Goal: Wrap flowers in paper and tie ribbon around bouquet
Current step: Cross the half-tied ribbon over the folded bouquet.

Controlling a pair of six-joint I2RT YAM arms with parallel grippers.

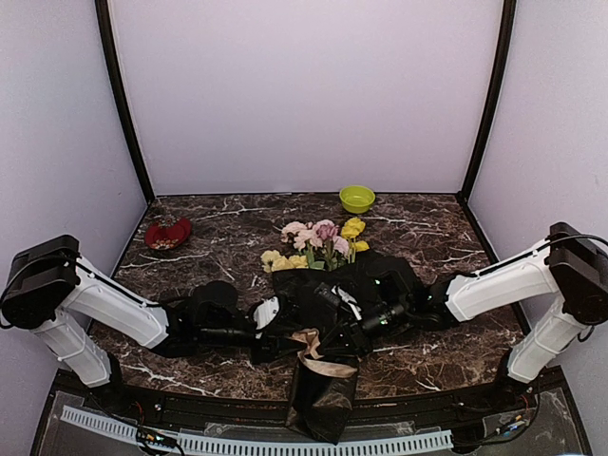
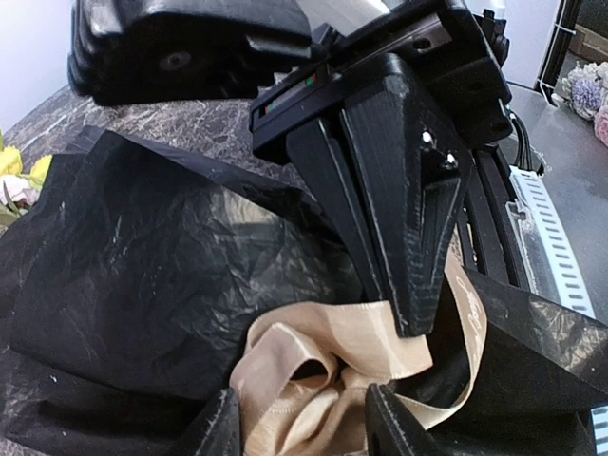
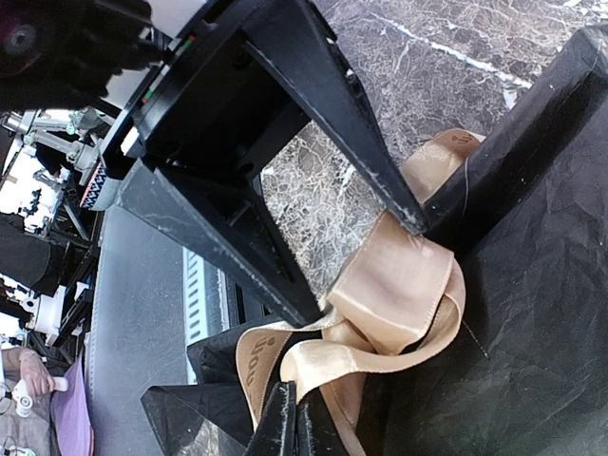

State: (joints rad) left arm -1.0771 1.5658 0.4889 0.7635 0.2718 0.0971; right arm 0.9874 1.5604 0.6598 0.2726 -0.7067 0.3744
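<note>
1. Ribbon (image 2: 313,361), left wrist view: beige loops are bunched between the fingers of the left gripper (image 2: 304,418). The fingers stand about half apart and clamp nothing. Black crinkled paper (image 2: 152,266) lies just ahead of them.
2. Right wrist view: the right gripper (image 3: 296,426) has its fingers pressed together, tips against the ribbon's loops. Whether a strand is pinched cannot be told.
3. Top view: both grippers meet at the narrow waist of the bouquet (image 1: 332,285). The flowers (image 1: 318,239) lie beyond the paper, on its far side from the grippers.

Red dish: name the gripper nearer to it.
Left. The left gripper lies toward the front and right of the red dish, at the ribbon; the right gripper meets it there from farther right.
</note>
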